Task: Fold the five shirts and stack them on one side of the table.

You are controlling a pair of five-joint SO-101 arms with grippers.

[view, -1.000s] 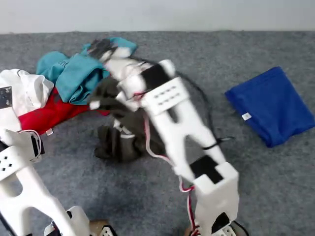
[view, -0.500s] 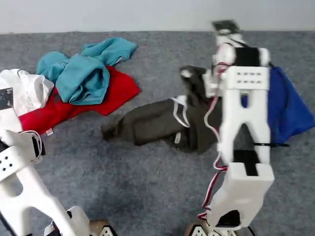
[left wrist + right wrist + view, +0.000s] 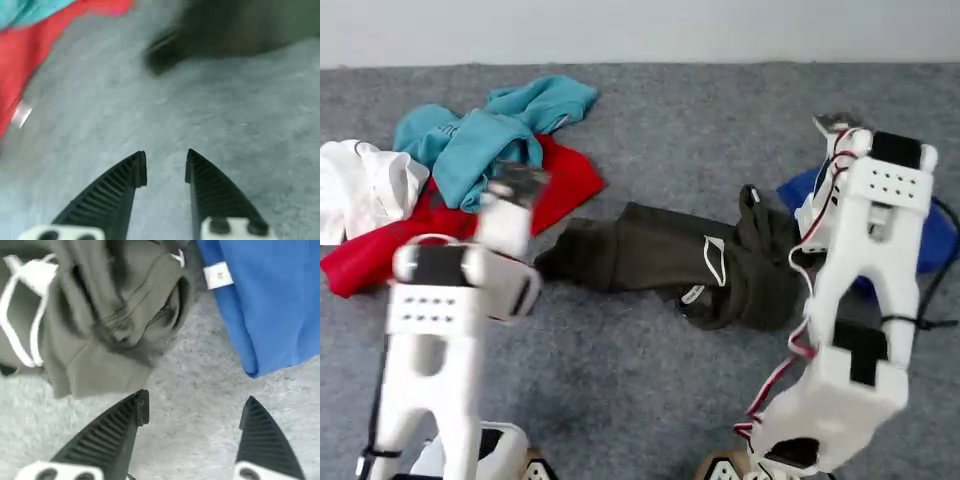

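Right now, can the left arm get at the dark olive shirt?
Probably yes: the left gripper is open over bare table, and the dark olive shirt lies just ahead with nothing between them.

Olive shirt (image 3: 650, 255) crumpled, stretched out at centre, folded blue shirt (image 3: 260, 300) just beside it, teal shirt (image 3: 470, 150) bunched atop spread red shirt (image 3: 565, 180), white shirt (image 3: 360, 185) crumpled at far left

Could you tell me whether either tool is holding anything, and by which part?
Nothing is held: the left tool and right tool are both open and empty.
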